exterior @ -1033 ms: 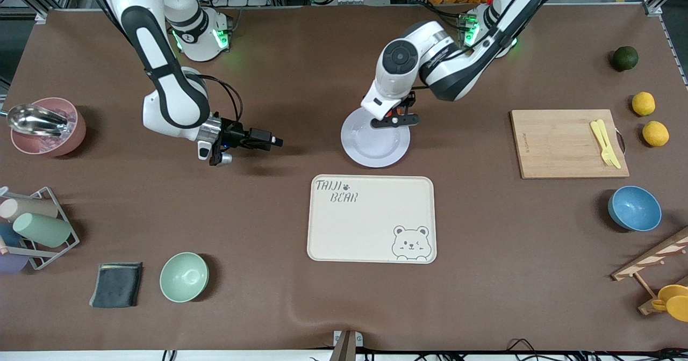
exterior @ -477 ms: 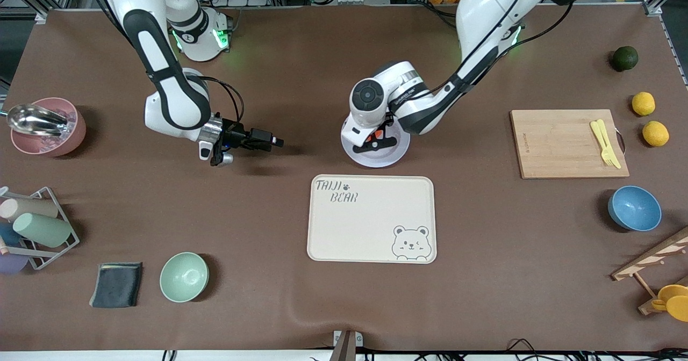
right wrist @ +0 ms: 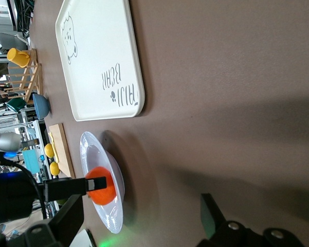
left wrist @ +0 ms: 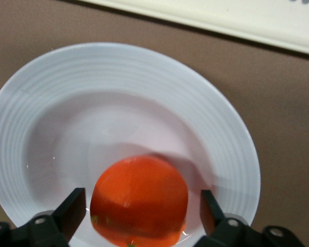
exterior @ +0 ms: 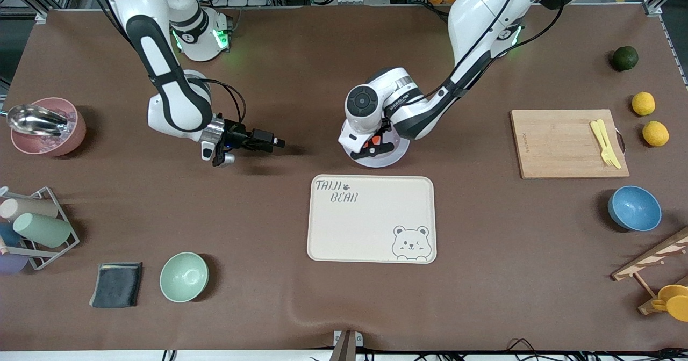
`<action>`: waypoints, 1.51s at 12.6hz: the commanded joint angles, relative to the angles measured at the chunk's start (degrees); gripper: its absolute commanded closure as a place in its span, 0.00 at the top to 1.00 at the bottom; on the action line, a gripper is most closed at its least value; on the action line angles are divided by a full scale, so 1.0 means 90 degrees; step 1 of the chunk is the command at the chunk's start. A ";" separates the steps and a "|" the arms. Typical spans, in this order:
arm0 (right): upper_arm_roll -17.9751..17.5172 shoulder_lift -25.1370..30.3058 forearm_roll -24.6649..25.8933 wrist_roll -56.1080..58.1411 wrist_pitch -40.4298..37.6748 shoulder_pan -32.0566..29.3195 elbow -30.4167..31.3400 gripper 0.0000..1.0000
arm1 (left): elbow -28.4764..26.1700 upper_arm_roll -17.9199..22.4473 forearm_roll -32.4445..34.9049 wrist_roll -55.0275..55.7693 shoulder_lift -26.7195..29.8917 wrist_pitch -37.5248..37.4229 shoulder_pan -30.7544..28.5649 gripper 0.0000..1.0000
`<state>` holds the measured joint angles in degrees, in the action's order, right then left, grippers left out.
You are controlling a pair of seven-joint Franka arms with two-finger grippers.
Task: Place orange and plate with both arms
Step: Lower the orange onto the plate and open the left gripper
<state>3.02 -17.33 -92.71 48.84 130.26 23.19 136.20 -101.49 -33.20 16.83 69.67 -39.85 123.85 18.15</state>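
Note:
The orange (exterior: 371, 145) sits in the well of the pale plate (exterior: 391, 156), which lies on the table just farther from the front camera than the cream bear tray (exterior: 371, 218). My left gripper (exterior: 372, 147) is low over the plate and open. In the left wrist view its fingers (left wrist: 74, 206) stand either side of the orange (left wrist: 139, 198) with small gaps, over the plate (left wrist: 118, 77). My right gripper (exterior: 278, 142) is open and empty, low over the bare table toward the right arm's end from the plate. Its wrist view shows the plate (right wrist: 90, 149) and the orange (right wrist: 100, 197).
A wooden cutting board (exterior: 559, 146) with a yellow fork, two lemons (exterior: 643, 103), a dark green fruit (exterior: 625, 58) and a blue bowl (exterior: 634, 208) lie at the left arm's end. A pink bowl (exterior: 45, 130), cup rack (exterior: 35, 226), cloth and green bowl (exterior: 184, 276) lie at the right arm's end.
My left gripper came down from the plate's farther rim into its well with the orange, and its fingers now stand apart from the fruit. My right gripper stayed about where it was.

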 commanded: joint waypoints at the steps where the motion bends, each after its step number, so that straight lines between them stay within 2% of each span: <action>1: 0.0055 -0.0017 -0.0352 0.0169 0.0058 0.0226 0.0023 1.00 | 0.0095 -0.0003 0.0190 0.0149 0.0285 -0.0186 -0.0053 1.00; 3: 0.0055 -0.0017 -0.0693 0.0169 0.0058 0.0459 0.0003 1.00 | 0.0240 -0.0003 0.0190 0.0101 0.0637 -0.0546 -0.0160 1.00; 7: 0.0055 -0.0114 -0.1523 0.0422 0.0000 0.0928 -0.0036 1.00 | 0.1128 -0.0022 0.0190 -0.0531 0.0940 -0.1727 -0.0794 1.00; 10: 0.0055 -0.0368 -0.2245 0.0725 -0.0136 0.1309 -0.0172 0.88 | 0.1325 -0.0042 0.0122 -0.1245 0.1301 -0.2217 -0.1176 1.00; 13: 0.0055 -0.0894 -0.3211 0.1212 -0.0137 0.1845 -0.0562 0.85 | 0.1325 -0.0061 0.0083 -0.1850 0.1701 -0.2277 -0.1780 1.00; 14: 0.0055 -0.1032 -0.3408 0.1243 -0.0118 0.1992 -0.0660 0.84 | 0.1316 -0.0061 0.0005 -0.2046 0.1809 -0.2335 -0.1927 1.00; 15: 0.0055 -0.1081 -0.3458 0.1253 -0.0098 0.2023 -0.0700 0.75 | 0.1316 -0.0061 -0.0005 -0.2377 0.1868 -0.2461 -0.2112 1.00; 16: 0.0055 -0.1140 -0.3468 0.1253 -0.0098 0.2061 -0.0719 0.73 | 0.1316 -0.0052 -0.0054 -0.2767 0.1965 -0.2598 -0.2288 1.00; 17: 0.0055 -0.1170 -0.3497 0.1272 -0.0088 0.2081 -0.0749 0.67 | 0.1287 0.0016 -0.0160 -0.3167 0.2063 -0.2686 -0.2338 1.00; 19: 0.0055 -0.1306 -0.3507 0.1273 -0.0088 0.2130 -0.0856 0.61 | 0.1228 0.0736 -0.0598 -0.4035 0.2423 -0.2784 -0.2251 1.00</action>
<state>2.99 -27.62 -122.58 59.08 129.25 41.33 130.07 -88.90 -30.74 15.22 39.61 -22.07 99.94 -2.53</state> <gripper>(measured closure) 0.344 0.000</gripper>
